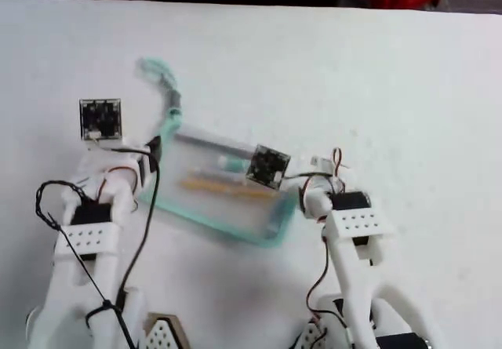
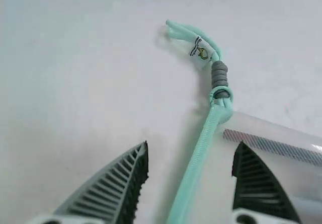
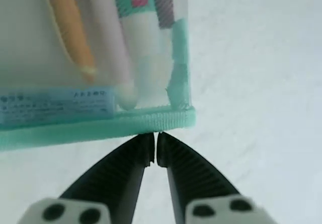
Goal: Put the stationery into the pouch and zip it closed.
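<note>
- Left gripper (image 2: 192, 144) stands wide open and holds nothing. Its two fingers straddle the ribbed teal zip line (image 2: 200, 156), one on each side, without touching it.
- Right gripper (image 3: 155, 136) is closed almost tip to tip, right at the teal hem (image 3: 100, 126) by one corner. I cannot tell whether any fabric is pinched between the tips.
- The pouch (image 1: 235, 231) lies flat on the white table (image 1: 376, 74) between my two arms. Its looped teal pull cord (image 2: 198, 38) trails away from the end nearest my left arm.
- I judge the loading done, since an orange pen (image 3: 70, 27) and a white pen (image 3: 136, 58) lie side by side behind the clear wall. The zipping step is in hand.
- I cannot tell how far the zip is drawn.
- Next, my left fingers would need to close on the pull, near the grey bead (image 2: 220, 74) where the cord meets the zip. Then they would draw along the zip line while my right side braces the far corner.
- The pouch is see-through and soft, with teal binding round its edges, and will likely slide if not held.
</note>
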Controlling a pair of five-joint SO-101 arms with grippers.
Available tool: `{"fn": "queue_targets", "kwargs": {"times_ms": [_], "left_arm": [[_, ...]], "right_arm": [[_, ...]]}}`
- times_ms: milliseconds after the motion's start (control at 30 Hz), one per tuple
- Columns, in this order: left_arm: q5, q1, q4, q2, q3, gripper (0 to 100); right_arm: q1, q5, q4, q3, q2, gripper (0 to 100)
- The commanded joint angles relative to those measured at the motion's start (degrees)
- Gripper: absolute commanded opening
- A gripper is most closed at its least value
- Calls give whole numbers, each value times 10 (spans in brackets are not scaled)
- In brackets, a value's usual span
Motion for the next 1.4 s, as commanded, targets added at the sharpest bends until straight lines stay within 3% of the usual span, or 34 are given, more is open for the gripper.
{"fn": "queue_targets", "kwargs": {"times_ms": [0, 233, 333, 467, 567, 700, 800, 1000, 1367], "left_arm": [[4, -4, 10, 0, -16, 271], [-71, 13, 95, 1, -63, 269], [-79, -27, 155, 6, -123, 271], [-177, -56, 238, 106, -257, 267], [-153, -93, 277, 247, -385, 221], [-149, -105, 367, 445, -567, 15], [-145, -104, 421, 575, -686, 57], [-145, -90, 504, 773, -905, 23], [-145, -17, 730, 967, -1187, 22]], "right_arm": [[-29, -48, -39, -26, 11, 19], [-16, -137, -32, -161, 174, 19], [8, -239, -32, -189, 188, 19], [53, -408, -33, -192, 162, 19], [84, -471, -34, -183, 158, 19], [92, -478, -80, -142, 178, 19], [96, -478, -102, -139, 188, 19], [98, -478, -103, -139, 189, 19], [115, -478, -103, -141, 189, 19]]}}
